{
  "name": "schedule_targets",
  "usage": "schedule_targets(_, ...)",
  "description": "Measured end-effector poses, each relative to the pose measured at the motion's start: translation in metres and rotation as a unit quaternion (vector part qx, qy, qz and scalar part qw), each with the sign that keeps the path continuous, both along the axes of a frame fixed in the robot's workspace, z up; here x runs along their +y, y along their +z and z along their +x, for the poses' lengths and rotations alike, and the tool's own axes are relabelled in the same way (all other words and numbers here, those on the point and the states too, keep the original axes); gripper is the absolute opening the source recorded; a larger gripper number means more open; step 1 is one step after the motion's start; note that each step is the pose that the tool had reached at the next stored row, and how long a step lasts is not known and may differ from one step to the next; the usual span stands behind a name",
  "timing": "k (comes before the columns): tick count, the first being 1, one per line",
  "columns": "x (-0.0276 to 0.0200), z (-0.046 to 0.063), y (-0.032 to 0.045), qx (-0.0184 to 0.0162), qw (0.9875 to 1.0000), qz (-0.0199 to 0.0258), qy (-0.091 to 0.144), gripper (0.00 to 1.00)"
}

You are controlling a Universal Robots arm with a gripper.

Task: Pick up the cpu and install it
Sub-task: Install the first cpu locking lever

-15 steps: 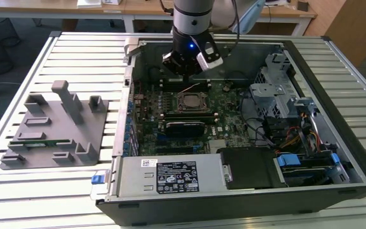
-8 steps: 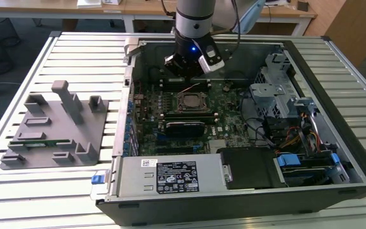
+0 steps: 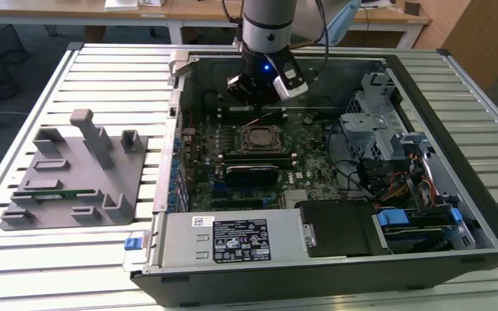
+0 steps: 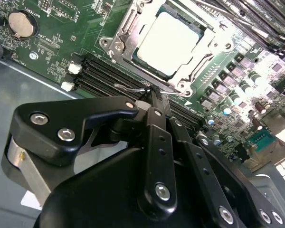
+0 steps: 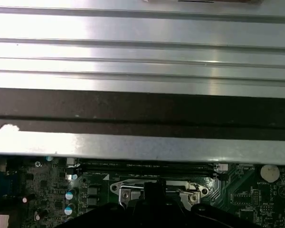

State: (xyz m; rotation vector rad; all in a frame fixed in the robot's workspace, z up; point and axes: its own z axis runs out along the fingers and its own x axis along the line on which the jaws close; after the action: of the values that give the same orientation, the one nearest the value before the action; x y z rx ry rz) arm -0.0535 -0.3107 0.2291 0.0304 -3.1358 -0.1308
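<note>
The cpu, a flat square chip with a silvery-grey top, lies in the metal socket frame on the green motherboard. In the exterior view the cpu sits mid-board inside the open computer case. My gripper hangs over the board just behind the socket. Seen from the second wrist view, the gripper has its black fingers pressed together with nothing between them. Their tips stand close to the socket's thin wire lever. The first wrist view has the gripper in front of the socket frame.
The case walls surround the board, with a drive cage and cables on the exterior view's right and the power supply at the front. A grey fixture holding a green memory stick stands on the slatted table at the left.
</note>
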Motion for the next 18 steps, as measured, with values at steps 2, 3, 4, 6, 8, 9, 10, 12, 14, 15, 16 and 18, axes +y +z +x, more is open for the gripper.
schedule_targets(2,0.001,0.001,-0.0005,0.0,1.0,0.0,0.001,0.11)
schedule_targets(3,0.0015,0.002,-0.0008,0.0,1.0,0.0,0.001,0.11)
schedule_targets(4,0.0021,0.003,-0.0011,0.0,1.0,0.0,0.001,0.11)
schedule_targets(6,0.003,0.005,-0.0018,0.0,1.0,0.0,0.002,0.11)
schedule_targets(8,0.0041,0.007,-0.003,0.0,1.0,0.0,0.002,0.11)
schedule_targets(9,0.0047,0.008,-0.0037,0.0,1.0,0.0,0.002,0.11)
schedule_targets(10,0.0051,0.009,-0.0044,0.0,1.0,0.0001,0.003,0.11)
schedule_targets(12,0.006,0.01,-0.0058,0.0,1.0,0.0,0.003,0.11)
schedule_targets(14,0.0066,0.012,-0.0074,0.0,1.0,0.0,0.004,0.11)
schedule_targets(15,0.0068,0.012,-0.0082,0.0001,1.0,0.0,0.004,0.11)
schedule_targets(16,0.0069,0.013,-0.0091,0.0001,1.0,0.0,0.004,0.11)
schedule_targets(18,0.0072,0.015,-0.011,0.0002,1.0,0.0,0.004,0.11)
